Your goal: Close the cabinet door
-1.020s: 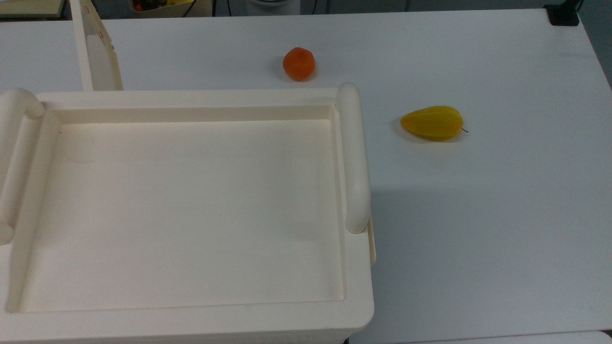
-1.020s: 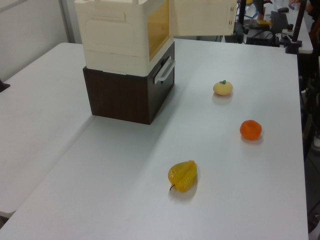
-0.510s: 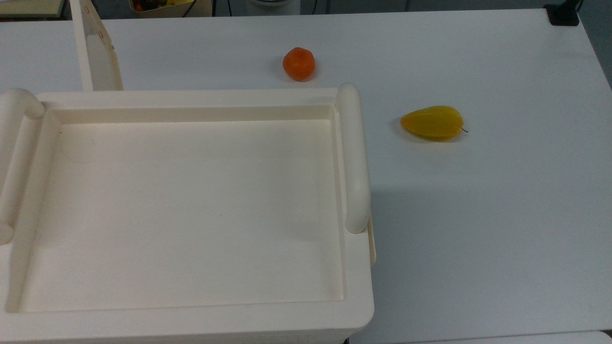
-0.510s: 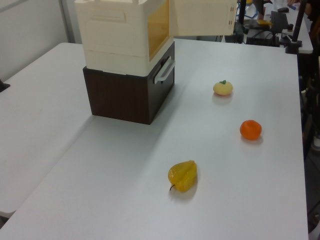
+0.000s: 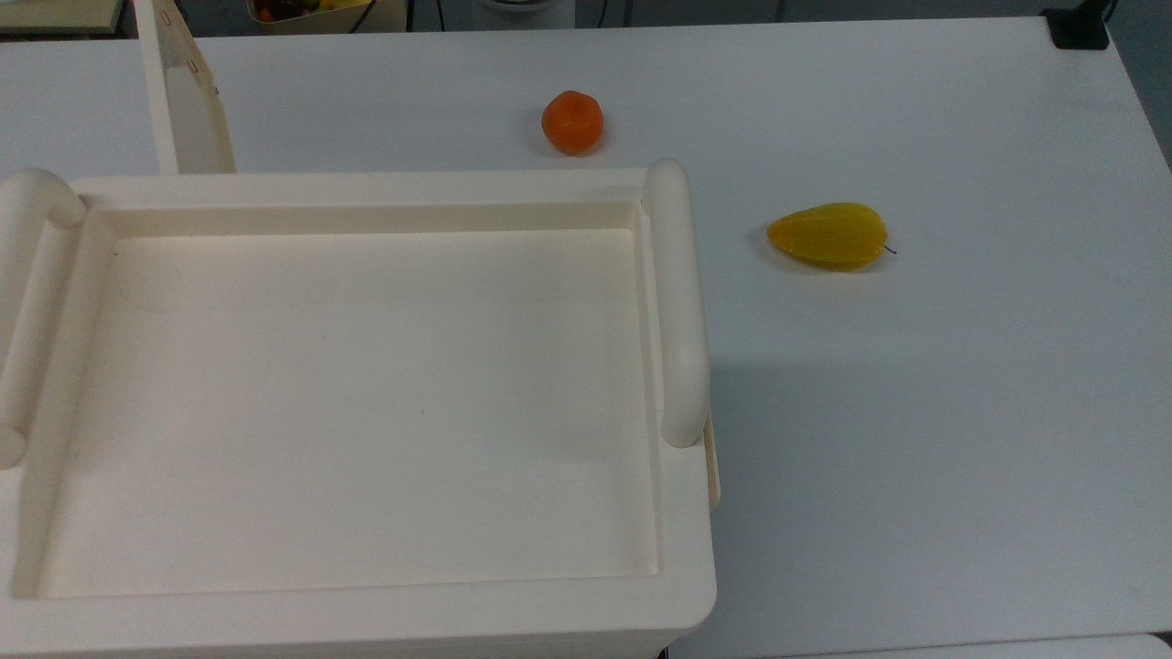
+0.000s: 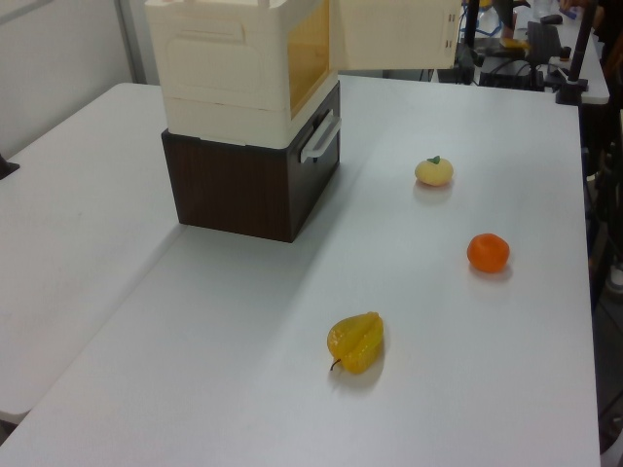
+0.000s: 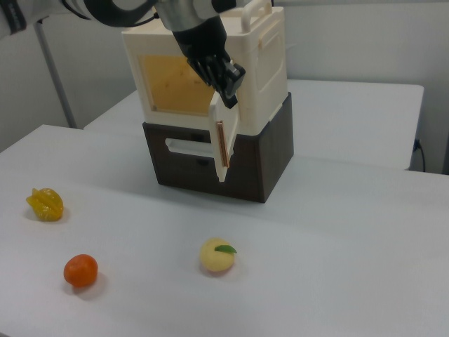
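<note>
The cream cabinet (image 7: 266,67) sits on a dark brown drawer box (image 7: 270,158); its recessed top (image 5: 366,394) takes up the top view's left. The cabinet door (image 7: 222,144) stands swung wide open, edge-on in the right view, with a reddish strip along its edge. The same door (image 6: 394,34) juts toward the left view's right and rises at the upper left of the top view (image 5: 183,105). The opening shows a yellowish inside (image 7: 172,84). My dark gripper (image 7: 228,86) hangs at the door's upper edge, touching or very close to it.
On the white table (image 5: 916,412) lie an orange fruit (image 5: 572,122) (image 6: 488,252) (image 7: 80,270), a yellow ribbed fruit (image 5: 829,236) (image 6: 356,341) (image 7: 45,203) and a pale peach-like fruit (image 6: 433,171) (image 7: 217,255). A drawer handle (image 6: 319,138) sticks out below the cabinet.
</note>
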Available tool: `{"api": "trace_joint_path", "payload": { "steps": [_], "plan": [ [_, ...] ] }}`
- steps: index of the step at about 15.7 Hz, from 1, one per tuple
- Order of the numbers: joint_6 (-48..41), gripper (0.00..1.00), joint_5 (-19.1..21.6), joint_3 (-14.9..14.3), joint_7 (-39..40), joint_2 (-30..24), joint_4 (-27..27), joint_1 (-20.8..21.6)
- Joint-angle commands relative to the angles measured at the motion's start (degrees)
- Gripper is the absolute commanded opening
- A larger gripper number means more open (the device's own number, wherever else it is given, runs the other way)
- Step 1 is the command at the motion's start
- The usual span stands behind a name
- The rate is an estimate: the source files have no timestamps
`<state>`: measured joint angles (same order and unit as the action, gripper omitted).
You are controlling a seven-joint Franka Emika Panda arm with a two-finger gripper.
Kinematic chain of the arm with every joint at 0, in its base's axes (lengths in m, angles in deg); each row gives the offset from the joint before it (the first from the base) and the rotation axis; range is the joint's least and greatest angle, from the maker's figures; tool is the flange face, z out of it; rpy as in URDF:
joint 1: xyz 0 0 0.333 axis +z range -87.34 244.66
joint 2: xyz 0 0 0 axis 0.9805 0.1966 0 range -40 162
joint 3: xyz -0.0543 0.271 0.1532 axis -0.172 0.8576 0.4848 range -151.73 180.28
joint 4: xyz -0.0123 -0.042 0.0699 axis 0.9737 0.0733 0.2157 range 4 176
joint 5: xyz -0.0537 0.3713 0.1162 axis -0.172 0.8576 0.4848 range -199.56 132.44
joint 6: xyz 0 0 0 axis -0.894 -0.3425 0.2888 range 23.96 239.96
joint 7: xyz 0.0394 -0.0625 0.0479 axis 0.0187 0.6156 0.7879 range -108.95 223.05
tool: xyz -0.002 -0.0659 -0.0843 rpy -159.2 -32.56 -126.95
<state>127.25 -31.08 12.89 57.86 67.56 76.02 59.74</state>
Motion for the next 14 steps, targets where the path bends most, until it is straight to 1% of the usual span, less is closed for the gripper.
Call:
{"api": "trace_joint_path", "payload": {
  "steps": [1,5,6,8,11,14],
  "plan": [
    [1.68,0.00,2.43,0.15,-0.63,-0.14,1.94,1.86],
    [2.21,0.00,5.94,0.24,-3.00,-0.23,2.64,4.67],
    [2.21,0.00,6.83,0.24,-3.53,-0.23,2.64,5.81],
    [3.08,0.00,7.27,0.24,-4.50,-0.14,2.82,8.53],
    [9.04,0.00,7.27,0.24,-7.66,1.26,4.22,13.28],
    [18.00,0.00,7.27,0.24,-11.35,4.94,4.31,17.33]
  ]
}}
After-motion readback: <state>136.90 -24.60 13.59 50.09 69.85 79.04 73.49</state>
